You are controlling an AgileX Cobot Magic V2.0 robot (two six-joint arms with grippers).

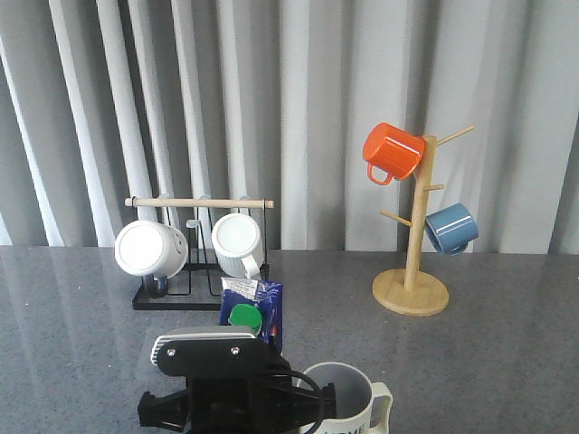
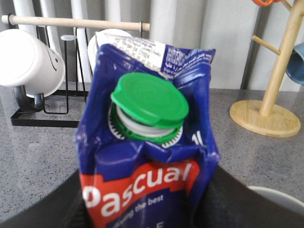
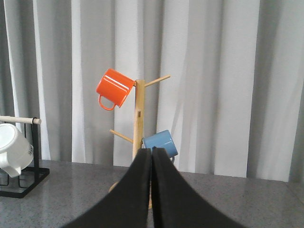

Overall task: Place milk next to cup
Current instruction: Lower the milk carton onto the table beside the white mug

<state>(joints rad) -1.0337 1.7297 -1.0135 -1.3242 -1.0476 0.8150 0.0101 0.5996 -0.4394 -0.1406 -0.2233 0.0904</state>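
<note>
The milk (image 1: 256,312) is a dark-blue carton with a green cap and stands upright just left of and behind the cup (image 1: 346,398). The cup is a large white mug with a grey-blue inside at the front edge of the front view. My left gripper (image 2: 147,211) is shut on the milk (image 2: 147,142), with one black finger on each side below the red "Pascual" band. The arm (image 1: 217,384) hides the carton's base. The cup's rim (image 2: 278,198) shows beside the carton. My right gripper (image 3: 152,153) is shut and empty, held above the table.
A black rack (image 1: 181,298) with a wooden bar holds two white mugs (image 1: 149,249) at the back left. A wooden mug tree (image 1: 414,271) at the back right carries an orange mug (image 1: 391,152) and a blue mug (image 1: 450,228). Grey curtains hang behind.
</note>
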